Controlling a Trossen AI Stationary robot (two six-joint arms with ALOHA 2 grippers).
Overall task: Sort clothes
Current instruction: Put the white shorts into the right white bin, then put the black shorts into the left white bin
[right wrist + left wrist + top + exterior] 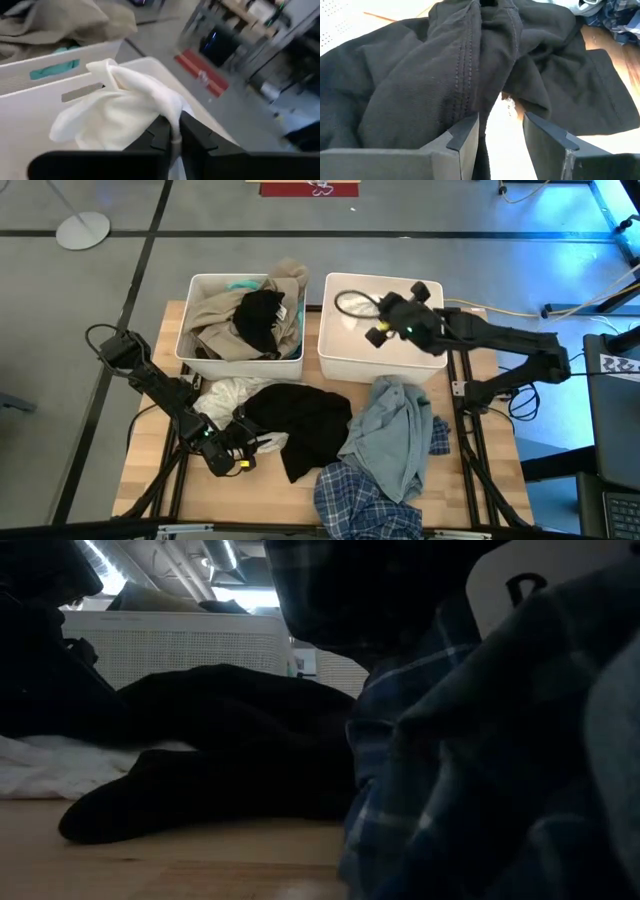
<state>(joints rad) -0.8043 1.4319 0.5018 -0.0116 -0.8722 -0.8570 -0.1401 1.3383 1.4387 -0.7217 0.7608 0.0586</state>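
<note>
My right gripper (pixel 175 134) hung over the right-hand white rectangular plastic bin (pixel 345 358), fingers pinched on a fold of soft white cloth (pixel 117 112) that draped from them above the bin's floor; beside it, the left-hand white plastic bin (pixel 196 352) was heaped with a crumpled beige garment (pixel 215 310) and a black garment (pixel 260 315), a strip of teal fabric (pixel 240 284) peeking at its far edge; my left gripper (pixel 500 145) sat low on the pale wooden table (pixel 150 450), fingers parted and clasping nothing, facing the wide black cotton garment (pixel 300 420) spread just ahead; a rumpled white garment (pixel 225 395) lay beside it; nearer the right, a light blue denim shirt (pixel 395 435) overlapped a blue plaid shirt (pixel 355 500).
</note>
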